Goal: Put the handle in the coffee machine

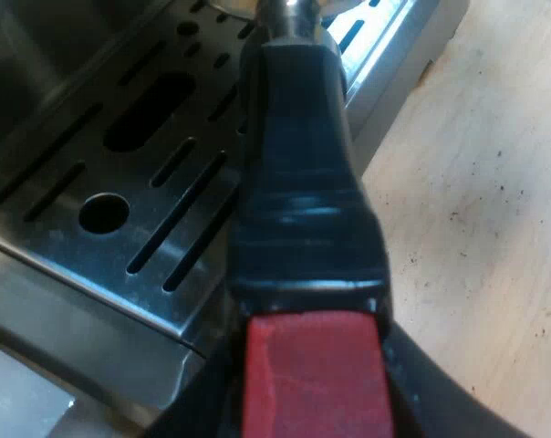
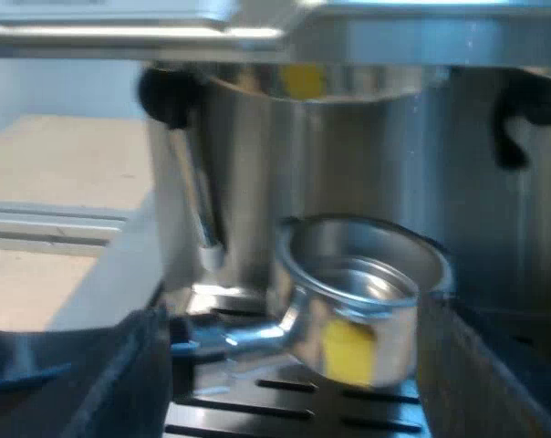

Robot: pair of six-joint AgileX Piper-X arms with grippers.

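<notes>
1 steam wand hangs near the holder over the drip tray.

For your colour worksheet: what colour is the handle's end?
The handle's end is red; left wrist view.

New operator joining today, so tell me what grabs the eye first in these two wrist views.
The handle, dark with a red end, stands out first, clamped in the left end effector above the slotted drip tray. Next comes the shiny metal holder, its open cup raised over the tray under the espresso machine, not yet locked in.
</notes>
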